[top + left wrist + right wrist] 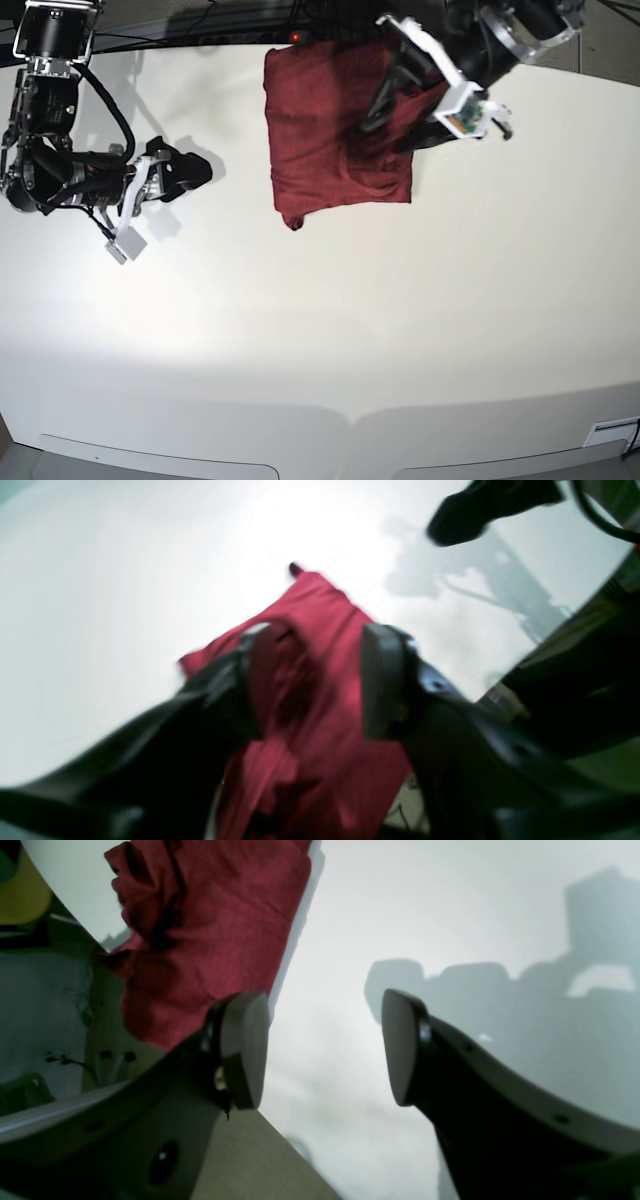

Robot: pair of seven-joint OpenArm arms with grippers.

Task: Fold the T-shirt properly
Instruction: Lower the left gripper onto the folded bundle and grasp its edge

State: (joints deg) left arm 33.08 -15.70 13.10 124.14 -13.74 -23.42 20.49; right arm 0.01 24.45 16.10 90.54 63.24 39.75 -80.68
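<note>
The dark red T-shirt (pixel 335 130) lies folded into a rough rectangle at the far middle of the white table (pixel 400 330). My left gripper (pixel 375 115) hangs over its right part. In the blurred left wrist view the gripper (pixel 319 640) is open, its fingers (pixel 382 680) wide apart, with the T-shirt (pixel 320 615) showing between and below them. My right gripper (pixel 198 168) is off to the left of the garment, apart from it. The right wrist view shows this gripper (pixel 322 1040) open with only bare table in the gap. The T-shirt (pixel 210 930) sits at upper left.
The table's far edge runs under the far part of the shirt, with dark cables and a stand (pixel 250 20) beyond it. A dark part of the other arm (pixel 475 510) shows at the top right of the left wrist view. White table surface stretches toward the near edge.
</note>
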